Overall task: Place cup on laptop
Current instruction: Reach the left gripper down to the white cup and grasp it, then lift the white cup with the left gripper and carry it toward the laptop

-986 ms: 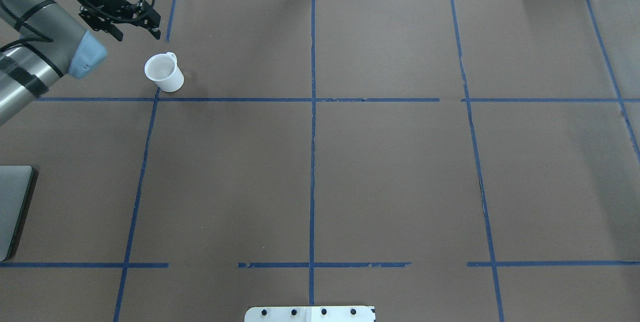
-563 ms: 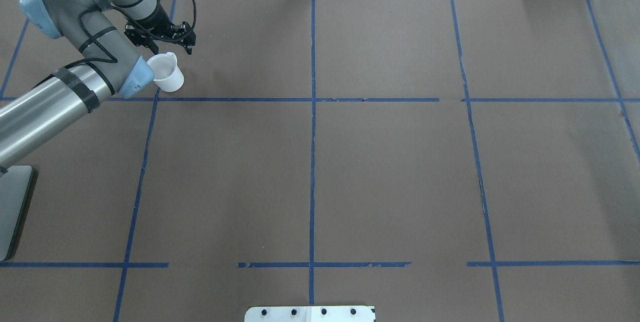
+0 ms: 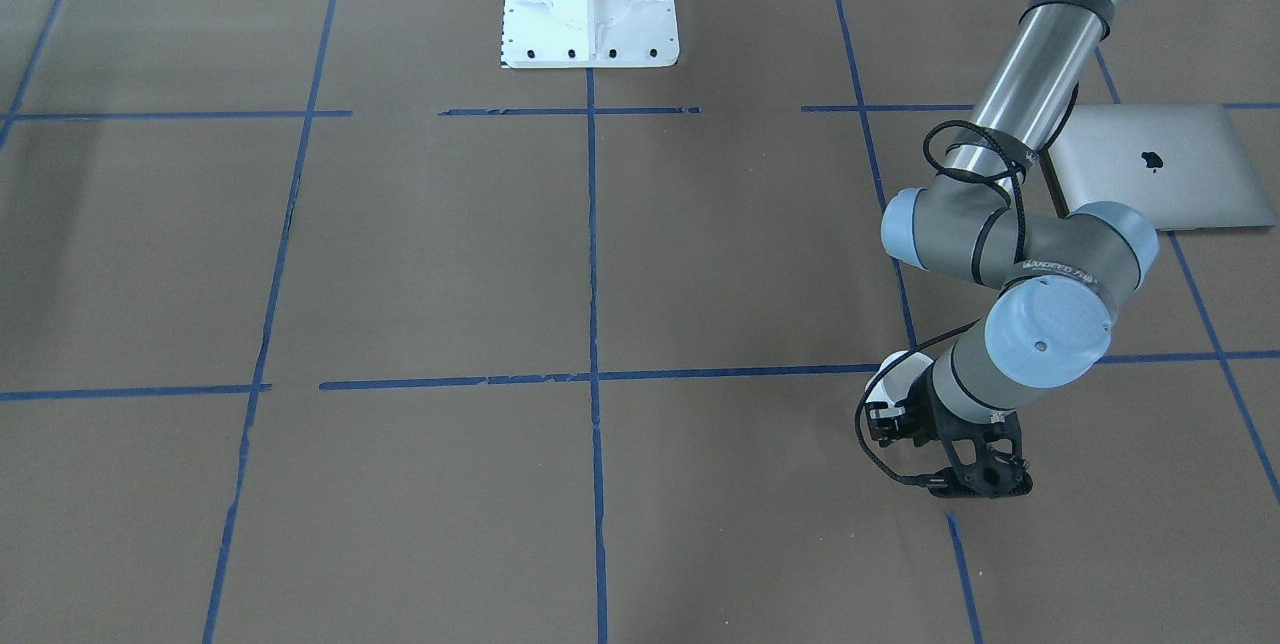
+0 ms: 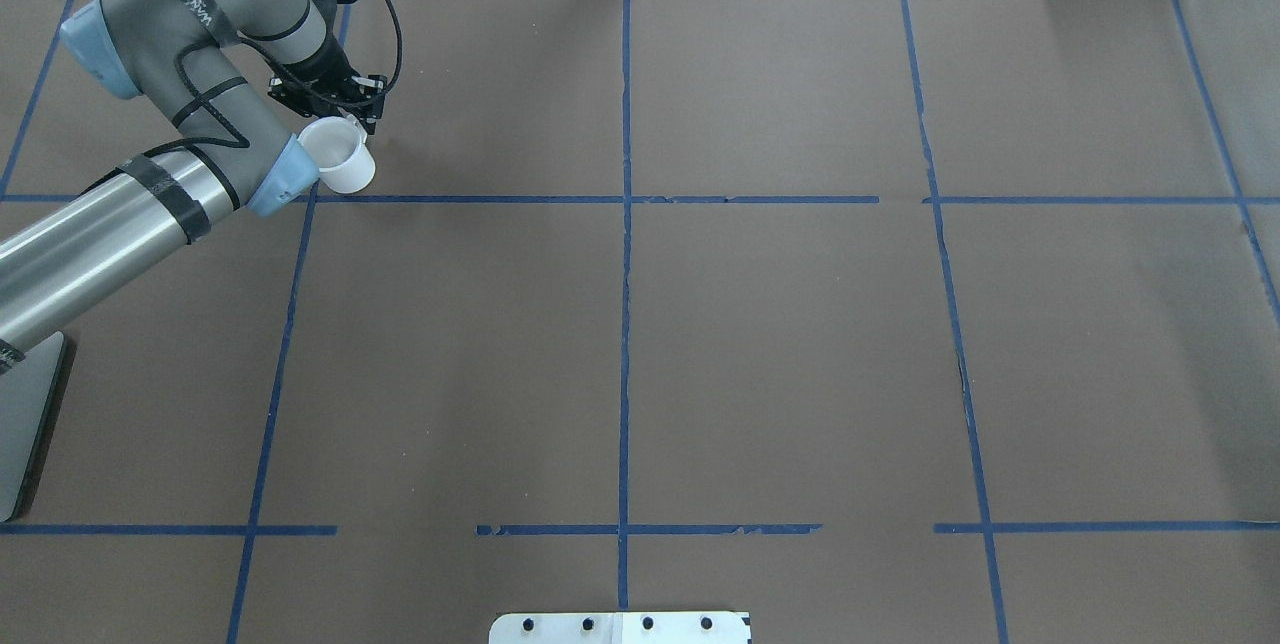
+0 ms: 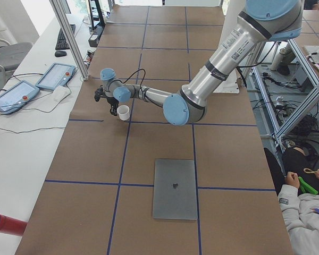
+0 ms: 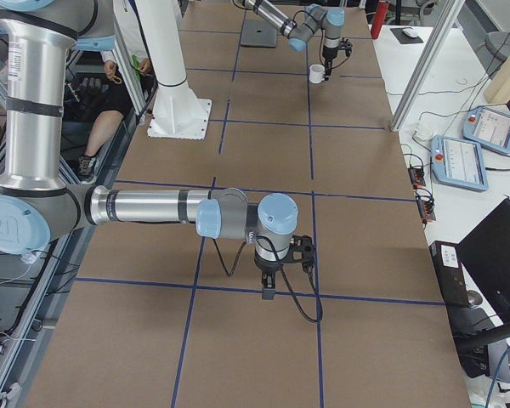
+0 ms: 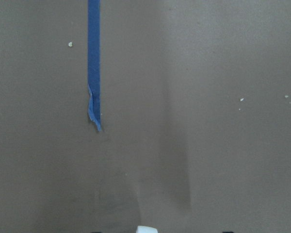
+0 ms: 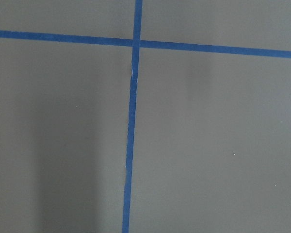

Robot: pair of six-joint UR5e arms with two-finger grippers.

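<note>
Grip unclear, laptop [image 4: 25, 434] cropped.
The left gripper [image 4: 355, 116] hides the handle of the cup [image 4: 345, 164], perhaps clamping it; the overhead view's edge cuts the lid.

Only the left arm [image 4: 100, 234] overhangs the table [image 4: 700, 324] between cup [image 4: 338, 154] and laptop [image 3: 1190, 184].

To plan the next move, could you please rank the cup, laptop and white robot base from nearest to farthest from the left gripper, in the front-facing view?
From the left gripper:
1. Cup, right at it.
2. Laptop, up toward the view's right edge.
3. White robot base, top centre of the view.
</note>
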